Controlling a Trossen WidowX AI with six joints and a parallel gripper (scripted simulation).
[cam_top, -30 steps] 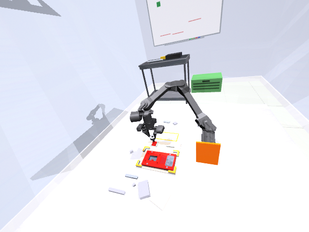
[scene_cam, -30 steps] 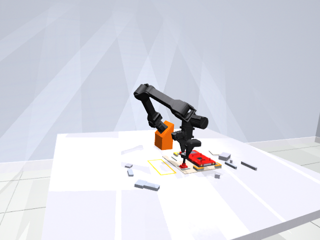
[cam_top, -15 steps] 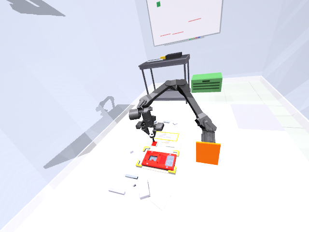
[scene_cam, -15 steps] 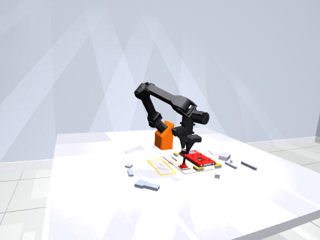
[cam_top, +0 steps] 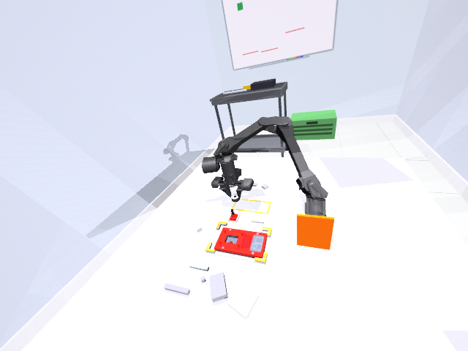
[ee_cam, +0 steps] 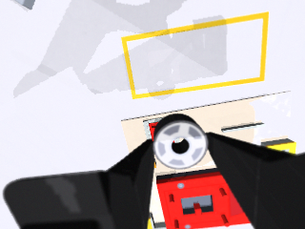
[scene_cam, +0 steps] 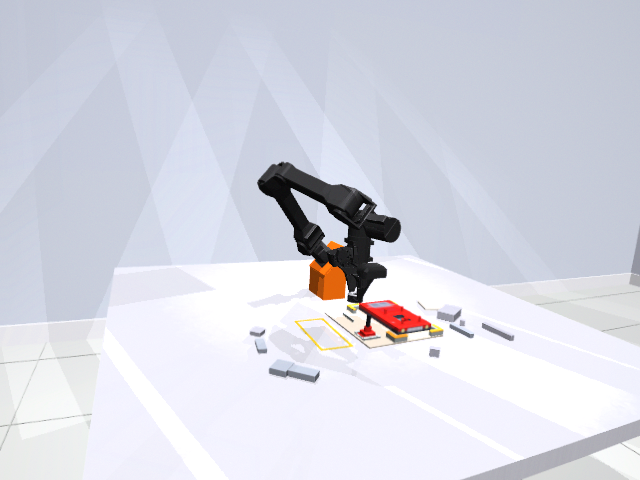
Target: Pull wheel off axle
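The wheel, black with a pale, spoked hub, is held between the fingertips. My gripper is shut on it, with its hub facing up in the wrist view. The wheel is clear of the upright black axle and higher than its top. The axle stands on a red base, partly hidden by the wheel in the wrist view. The marked area, a yellow rectangle, lies beside the axle's mat and holds no object.
A red car body lies among yellow corner brackets on the pale mat. An orange block stands by the arm's base. Several grey blocks, one large, lie around the table.
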